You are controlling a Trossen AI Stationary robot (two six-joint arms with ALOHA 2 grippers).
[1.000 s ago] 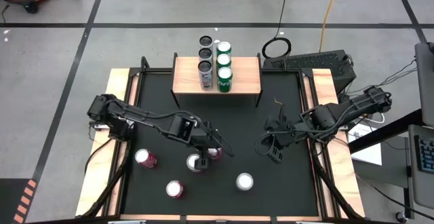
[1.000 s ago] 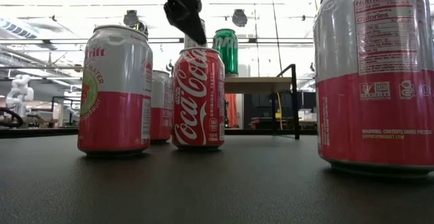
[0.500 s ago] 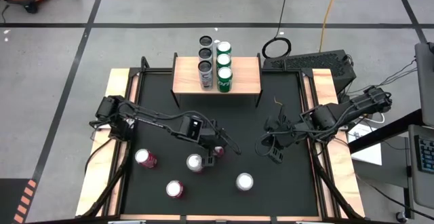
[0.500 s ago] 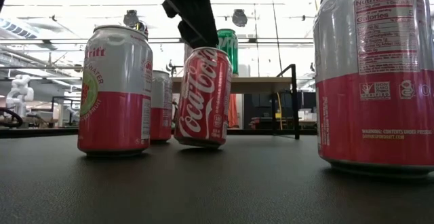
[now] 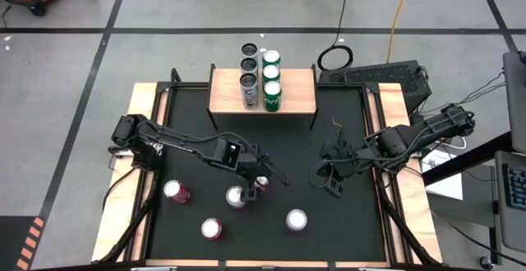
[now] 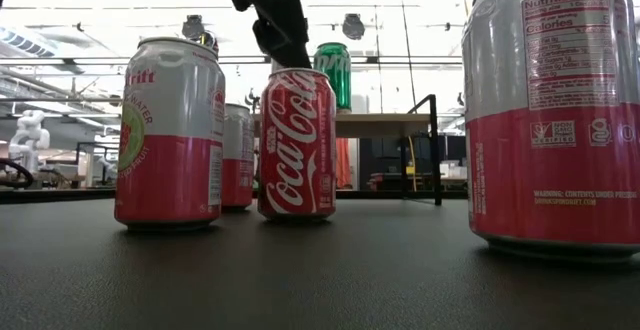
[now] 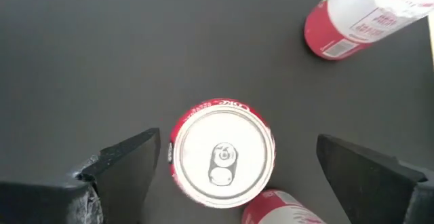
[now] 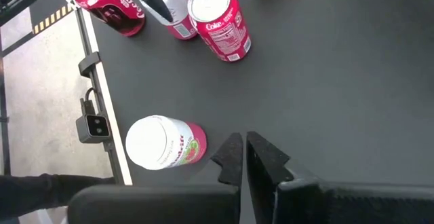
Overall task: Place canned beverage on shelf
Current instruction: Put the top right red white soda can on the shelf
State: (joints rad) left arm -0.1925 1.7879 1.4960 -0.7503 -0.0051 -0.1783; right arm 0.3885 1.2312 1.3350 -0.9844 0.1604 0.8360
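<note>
The left tool (image 5: 257,182) hangs over the middle of the black bench (image 5: 345,230), its two fingers (image 7: 125,163) spread wide apart on either side of an upright red Coca-Cola can (image 7: 222,154), with clear gaps showing on both sides, so nothing is gripped. In the low view that can (image 6: 297,142) stands flat on the bench, directly under the dark arm. A pink-and-white can (image 5: 236,195) stands just beside it; two more pink-and-white cans and another red Coca-Cola can stand well apart nearer the front edge (image 5: 176,191), (image 5: 212,228), (image 5: 296,219). The shelf (image 5: 297,96) sits at the far edge of the bench, carrying a row of dark cans (image 5: 248,82) and, touching it, a row of green cans (image 5: 271,80). The right tool (image 5: 332,188) waits low over the right half of the bench with its fingers (image 8: 261,157) pressed together, holding nothing
</note>
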